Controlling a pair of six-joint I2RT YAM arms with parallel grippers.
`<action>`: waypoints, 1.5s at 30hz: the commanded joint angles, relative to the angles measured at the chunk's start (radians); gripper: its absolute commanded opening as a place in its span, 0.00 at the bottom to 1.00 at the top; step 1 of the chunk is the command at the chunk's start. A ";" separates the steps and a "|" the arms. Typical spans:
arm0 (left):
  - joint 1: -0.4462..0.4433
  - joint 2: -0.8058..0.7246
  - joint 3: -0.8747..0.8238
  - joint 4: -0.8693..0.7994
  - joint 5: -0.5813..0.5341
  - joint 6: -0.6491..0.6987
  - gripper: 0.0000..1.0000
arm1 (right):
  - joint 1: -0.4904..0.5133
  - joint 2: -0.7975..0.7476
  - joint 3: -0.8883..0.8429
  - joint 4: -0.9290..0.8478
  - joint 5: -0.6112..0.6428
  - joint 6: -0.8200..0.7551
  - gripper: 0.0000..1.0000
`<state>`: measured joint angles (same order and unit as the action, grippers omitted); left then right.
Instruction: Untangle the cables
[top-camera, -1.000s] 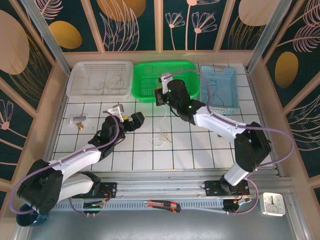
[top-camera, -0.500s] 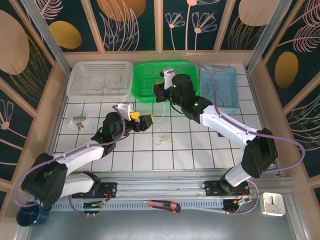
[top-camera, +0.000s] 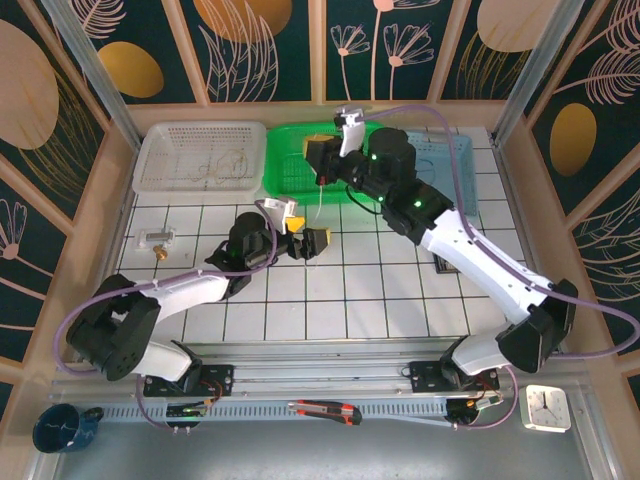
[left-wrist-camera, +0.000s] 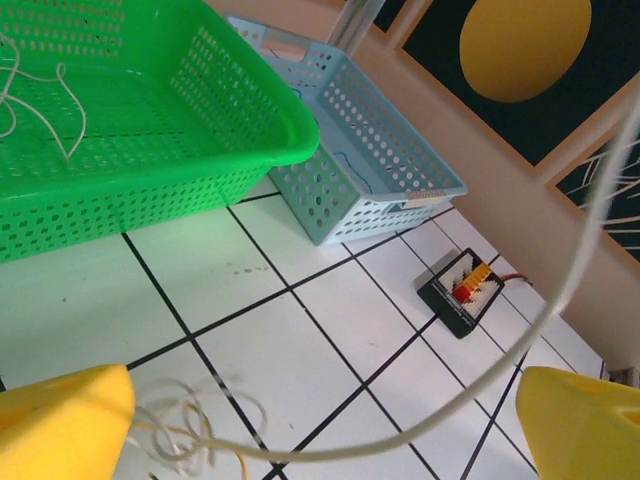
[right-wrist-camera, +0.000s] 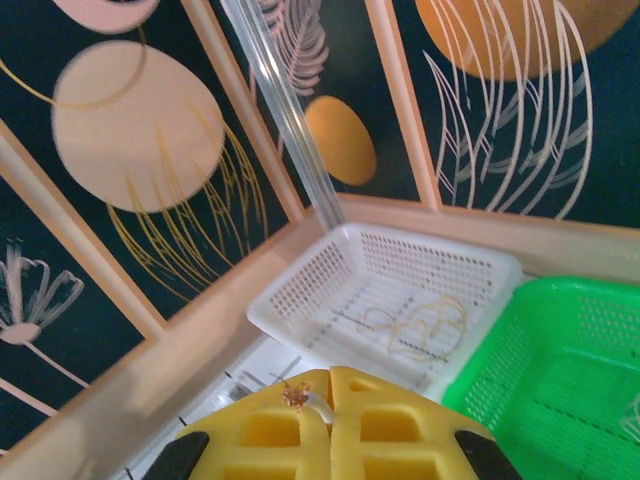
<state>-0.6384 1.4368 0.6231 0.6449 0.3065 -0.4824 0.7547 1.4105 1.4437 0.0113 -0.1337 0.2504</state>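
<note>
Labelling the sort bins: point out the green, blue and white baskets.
green basket (left-wrist-camera: 150, 205), left wrist view, front wall
blue basket (left-wrist-camera: 300, 195), left wrist view, outer wall
white basket (right-wrist-camera: 305, 285), right wrist view, near wall

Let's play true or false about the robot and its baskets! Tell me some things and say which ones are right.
1. The right hand is pinched shut on a thin white cable. True.
2. The left hand is shut tight. False: it is open, and the white cable runs between its yellow fingers.
3. The green basket stands between the white basket and the blue basket. True.
4. The white basket has nothing in it. False: thin tan cords lie in it.
</note>
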 joint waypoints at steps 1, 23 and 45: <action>-0.010 0.025 0.022 0.075 0.004 0.007 0.94 | 0.008 -0.041 0.056 0.036 -0.037 0.050 0.00; -0.014 0.216 -0.055 0.263 -0.048 -0.051 0.47 | -0.050 -0.044 0.205 0.268 -0.173 0.336 0.00; -0.015 0.206 -0.185 0.325 -0.059 -0.073 0.50 | -0.195 0.069 0.428 0.356 -0.331 0.533 0.00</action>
<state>-0.6483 1.6905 0.4595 0.9295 0.2504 -0.5556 0.5644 1.4910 1.8782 0.3202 -0.4400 0.7689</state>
